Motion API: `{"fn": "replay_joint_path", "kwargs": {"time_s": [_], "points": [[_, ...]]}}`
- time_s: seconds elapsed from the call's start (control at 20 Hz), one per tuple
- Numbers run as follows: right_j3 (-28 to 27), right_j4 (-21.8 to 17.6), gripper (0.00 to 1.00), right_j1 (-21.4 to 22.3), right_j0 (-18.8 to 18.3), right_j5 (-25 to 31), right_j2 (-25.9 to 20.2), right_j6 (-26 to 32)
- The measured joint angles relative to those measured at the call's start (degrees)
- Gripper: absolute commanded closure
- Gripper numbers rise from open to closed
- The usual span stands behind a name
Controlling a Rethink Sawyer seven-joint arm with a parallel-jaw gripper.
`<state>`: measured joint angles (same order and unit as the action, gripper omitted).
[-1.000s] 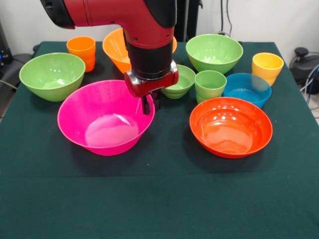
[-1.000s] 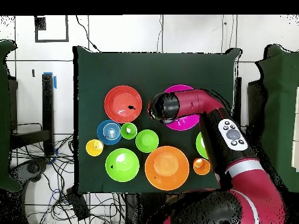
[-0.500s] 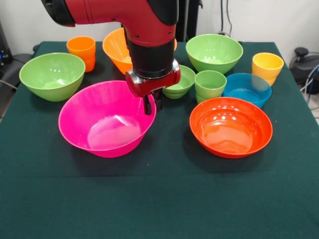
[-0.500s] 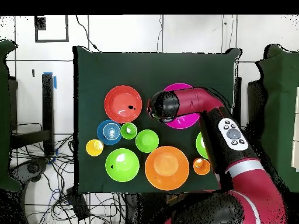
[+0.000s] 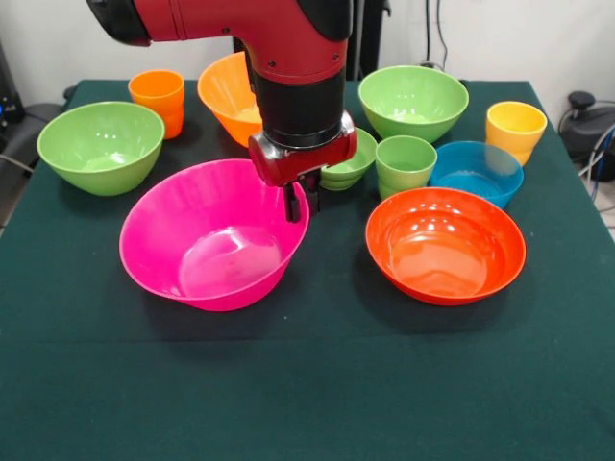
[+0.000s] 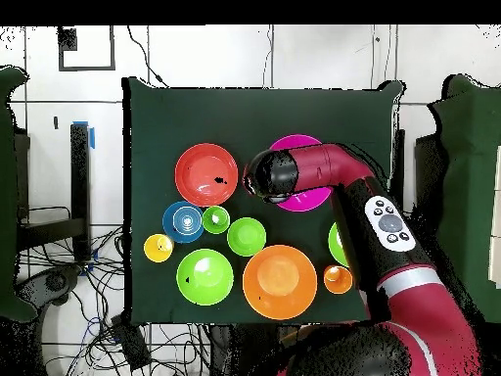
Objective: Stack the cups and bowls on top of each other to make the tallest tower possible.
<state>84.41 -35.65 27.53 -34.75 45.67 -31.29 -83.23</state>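
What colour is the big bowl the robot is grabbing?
Bright pink. The big bowl shows best in the front view, where the fingers pinch its rim.

My front camera faces the dark green cloth-covered table (image 5: 307, 384) closely; my overhead looks straight down, showing that whole table (image 6: 157, 117).

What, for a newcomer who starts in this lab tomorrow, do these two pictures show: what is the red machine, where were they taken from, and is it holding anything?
The red and black machine is a robot arm. One picture faces it across the green table. The other looks straight down, with the arm's base at the bottom. On the table stand plastic bowls, such as the red-orange bowl and the blue bowl, and three small cups: green cup, yellow cup and orange cup. The arm's hand pinches the rim of the big pink bowl, which sits tilted.
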Motion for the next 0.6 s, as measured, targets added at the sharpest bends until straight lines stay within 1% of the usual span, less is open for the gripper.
{"fn": "replay_joint_path", "kwargs": {"time_s": [0.45, 0.6], "points": [[0.1, 0.0, 1.0, 0.8, -0.4, 1.5, -1.6, 0.0], [0.3, 0.1, 1.0, 1.9, -0.7, 1.7, -1.9, 0.0]]}}
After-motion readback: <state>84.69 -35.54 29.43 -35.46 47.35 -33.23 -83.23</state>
